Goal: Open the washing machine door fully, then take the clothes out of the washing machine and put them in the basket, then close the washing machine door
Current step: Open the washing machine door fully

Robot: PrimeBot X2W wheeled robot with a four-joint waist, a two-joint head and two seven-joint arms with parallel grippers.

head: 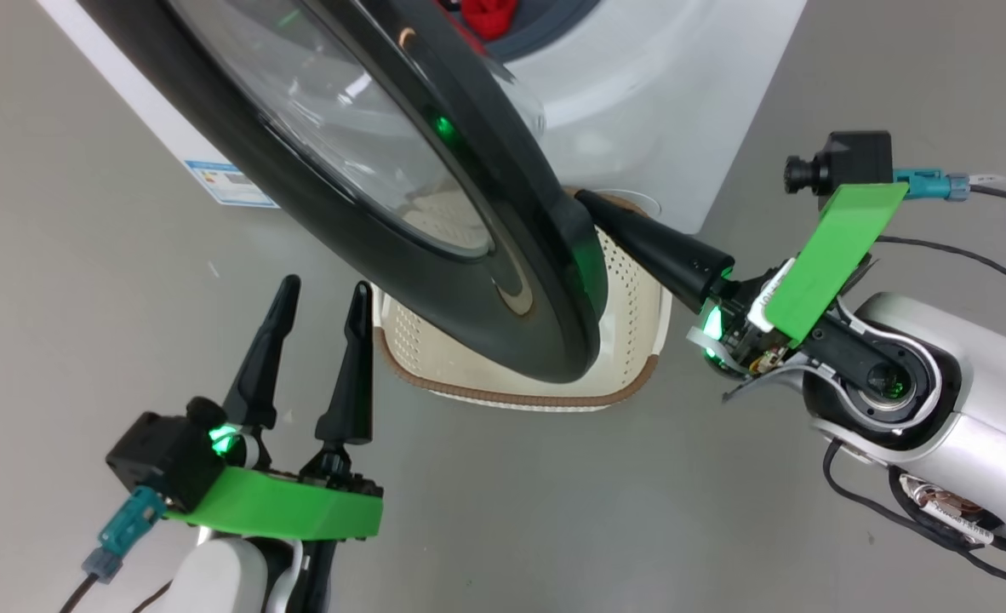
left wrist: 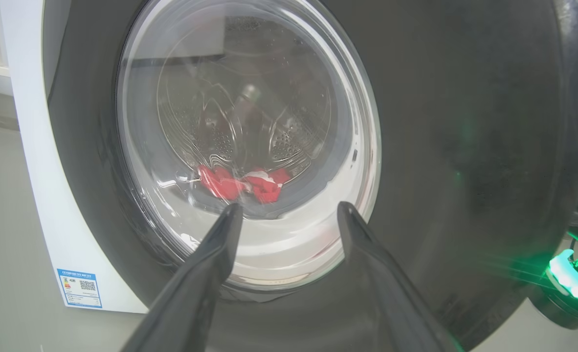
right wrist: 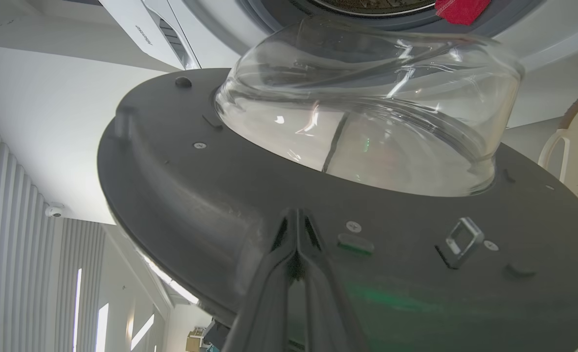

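The washing machine door (head: 545, 281) stands partly open, its black rim swung out over the basket (head: 631, 289). My right gripper (head: 588, 200) is shut, and its joined tips (right wrist: 296, 212) rest against the door's grey inner face (right wrist: 196, 195), below the glass bowl (right wrist: 367, 122). My left gripper (head: 324, 285) is open with nothing in it, in front of the door's outer side (left wrist: 465, 122). Between its fingers (left wrist: 289, 206) the red clothes (left wrist: 242, 183) show through the glass. They lie in the drum mouth (head: 488, 15) of the white washing machine (head: 682, 102).
The door overhangs most of the cream basket, whose handle (right wrist: 550, 146) shows beside the door's inner face. A metal latch hook (right wrist: 462, 237) sticks out near the right fingertips. A blue label sticker (left wrist: 79, 287) marks the machine's lower corner. Grey floor (head: 86, 298) lies all around.
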